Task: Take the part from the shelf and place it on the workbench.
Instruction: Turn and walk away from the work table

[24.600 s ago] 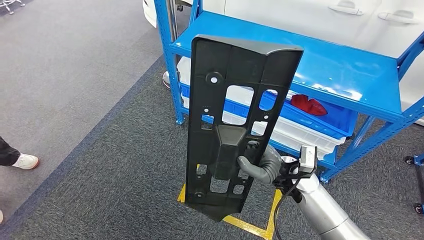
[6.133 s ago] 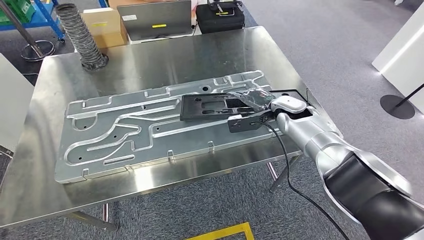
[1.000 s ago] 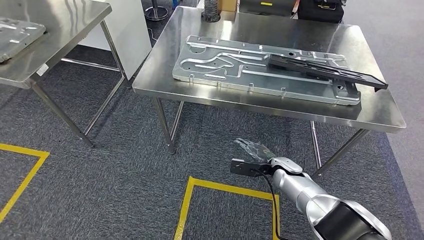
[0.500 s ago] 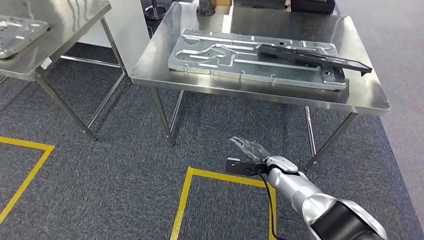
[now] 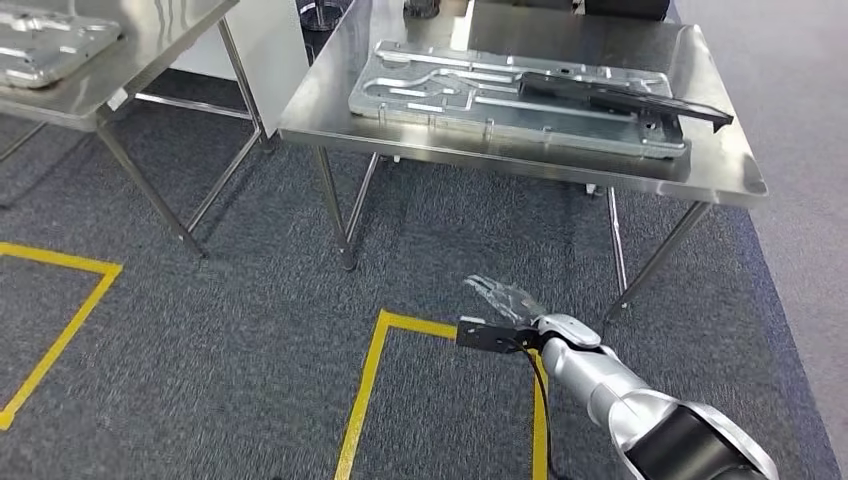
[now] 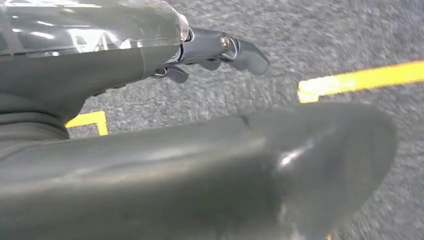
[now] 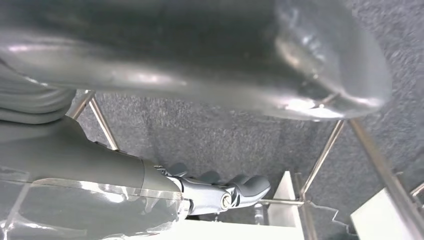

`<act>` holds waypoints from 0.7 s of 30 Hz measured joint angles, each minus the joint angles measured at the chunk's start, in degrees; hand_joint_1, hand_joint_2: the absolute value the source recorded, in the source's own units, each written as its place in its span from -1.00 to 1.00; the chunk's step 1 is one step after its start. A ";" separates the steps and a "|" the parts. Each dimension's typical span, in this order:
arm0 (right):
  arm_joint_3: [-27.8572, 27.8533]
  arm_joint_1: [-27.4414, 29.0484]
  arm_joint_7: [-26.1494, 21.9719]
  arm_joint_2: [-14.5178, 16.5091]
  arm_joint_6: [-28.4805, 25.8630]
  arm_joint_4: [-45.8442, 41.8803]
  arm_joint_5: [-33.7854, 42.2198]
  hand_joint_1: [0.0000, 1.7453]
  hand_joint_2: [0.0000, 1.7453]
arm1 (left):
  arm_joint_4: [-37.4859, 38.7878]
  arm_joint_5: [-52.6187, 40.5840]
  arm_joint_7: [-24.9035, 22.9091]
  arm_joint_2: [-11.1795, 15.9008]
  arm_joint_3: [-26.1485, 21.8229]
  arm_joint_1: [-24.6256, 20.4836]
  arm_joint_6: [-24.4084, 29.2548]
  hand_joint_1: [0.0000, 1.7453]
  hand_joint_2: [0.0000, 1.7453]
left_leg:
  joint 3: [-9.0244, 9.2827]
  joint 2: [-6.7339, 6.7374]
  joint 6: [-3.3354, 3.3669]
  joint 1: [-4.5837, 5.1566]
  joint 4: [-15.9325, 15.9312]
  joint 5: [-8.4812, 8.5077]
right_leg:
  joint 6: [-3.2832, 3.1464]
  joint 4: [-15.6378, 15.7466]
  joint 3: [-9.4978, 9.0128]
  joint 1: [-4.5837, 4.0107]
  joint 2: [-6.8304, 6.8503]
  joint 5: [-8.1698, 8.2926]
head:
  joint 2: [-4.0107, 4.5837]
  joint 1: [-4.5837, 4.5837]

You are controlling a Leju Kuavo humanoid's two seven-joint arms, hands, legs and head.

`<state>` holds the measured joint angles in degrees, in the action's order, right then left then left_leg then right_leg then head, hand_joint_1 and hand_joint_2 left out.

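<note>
Head view showed me the part (image 5: 620,96) lying across the metal plate (image 5: 450,95) toward the workbench's (image 5: 720,180) right edge, while my right hand (image 5: 503,301) hung empty, fingers spread, above the carpet.

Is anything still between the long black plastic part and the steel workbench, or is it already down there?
Nothing visible stands between them. The long black plastic part already lies on the embossed metal plate atop the steel workbench, one end overhanging the plate. The right hand hangs empty over the grey carpet, apart from the bench.
</note>
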<state>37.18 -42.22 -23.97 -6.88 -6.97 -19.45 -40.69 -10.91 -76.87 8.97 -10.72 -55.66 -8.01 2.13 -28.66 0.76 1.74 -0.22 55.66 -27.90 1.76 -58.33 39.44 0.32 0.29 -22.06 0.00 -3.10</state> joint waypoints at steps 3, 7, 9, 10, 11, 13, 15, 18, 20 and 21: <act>-0.37 0.09 -0.04 0.63 0.11 0.04 -0.59 -1.00 -1.00 | 0.00 -0.01 -0.01 0.00 0.01 -0.09 0.01 -1.00 -1.00 | -2.59 0.18 0.55 -0.14 -0.09 2.25 | 0.84 -9.84 2.73 0.31 -0.21 -8.44 | 0.00 0.00; -0.67 0.28 -0.05 1.43 0.36 0.16 -1.23 -1.00 -1.00 | 0.00 -0.02 -0.02 -0.01 0.01 -0.02 0.20 -1.00 -1.00 | -6.13 0.18 -0.21 -0.51 0.45 4.51 | 1.87 -12.79 -0.58 1.12 -0.22 -6.47 | 0.00 0.00; -0.92 0.16 -0.06 1.56 0.52 0.12 -1.48 -1.00 -1.00 | -0.01 -0.05 0.02 0.03 0.01 -0.07 0.51 -1.00 -1.00 | -7.47 0.12 -0.87 -0.64 1.14 5.07 | 2.15 -4.52 -6.70 1.50 -0.51 -5.72 | 0.00 -0.01; -1.07 0.15 -0.07 1.57 0.58 0.10 -1.54 -1.00 -1.00 | -0.02 -0.07 0.04 0.05 0.01 -0.08 0.66 -1.00 -1.00 | -7.87 0.06 -1.28 -0.60 1.45 5.34 | 1.86 -1.11 -8.95 1.52 -0.70 -6.35 | 0.00 -0.01; -1.20 0.17 -0.08 1.57 0.62 0.10 -1.60 -1.00 -1.00 | -0.02 -0.07 0.05 0.07 0.01 -0.09 0.81 -1.00 -1.00 | -8.14 0.00 -1.68 -0.53 1.68 5.61 | 1.40 1.08 -10.30 1.43 -0.91 -7.14 | 0.00 -0.01; -1.37 0.27 -0.11 1.57 0.67 0.11 -1.69 -1.00 -1.00 | -0.02 -0.09 0.07 0.09 0.01 -0.03 0.99 -1.00 -1.00 | -8.42 -0.06 -2.46 -0.55 1.77 6.16 | 0.08 1.78 -10.33 1.23 -0.96 -7.33 | 0.00 0.00; -1.48 0.26 -0.22 1.42 0.67 0.10 -1.75 -1.00 -1.00 | -0.02 -0.09 0.08 0.11 0.02 0.03 1.04 -1.00 -1.00 | -9.24 -0.10 -3.00 -0.76 3.29 4.83 | -1.05 1.80 -9.87 1.23 -0.80 -6.67 | 0.00 0.00; -1.62 0.34 -0.40 0.58 0.66 0.08 -1.86 -1.00 -1.00 | -0.02 -0.11 0.09 0.12 0.03 0.12 1.04 -1.00 -1.00 | -12.93 -0.18 -3.34 -0.89 13.56 -1.65 | -2.21 1.79 -8.92 0.84 -0.52 -5.75 | 0.00 -0.01; -1.63 0.54 -0.46 0.08 0.67 0.08 -1.97 -1.00 -1.00 | -0.02 -0.10 0.01 0.12 0.03 0.22 0.95 -1.00 -1.00 | -14.26 -0.20 -3.24 -0.88 19.00 -3.66 | -2.43 1.57 -8.23 0.40 -0.43 -5.30 | 0.00 -0.01; -1.63 0.62 -0.49 -0.07 0.68 0.08 -2.04 -1.00 -1.00 | -0.02 -0.09 -0.06 0.12 0.03 0.28 0.87 -1.00 -1.00 | -13.35 -0.21 -3.00 -0.83 18.58 -3.16 | -2.47 1.39 -7.93 0.17 -0.42 -5.12 | 0.00 -0.01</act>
<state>35.55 -41.60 -24.46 -6.94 -6.30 -19.37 -42.73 -10.93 -76.95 8.91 -10.60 -55.63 -7.72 2.99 -42.01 0.56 -1.26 -1.05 74.24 -31.05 -0.71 -56.94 31.51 0.49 -0.13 -27.18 0.00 -3.11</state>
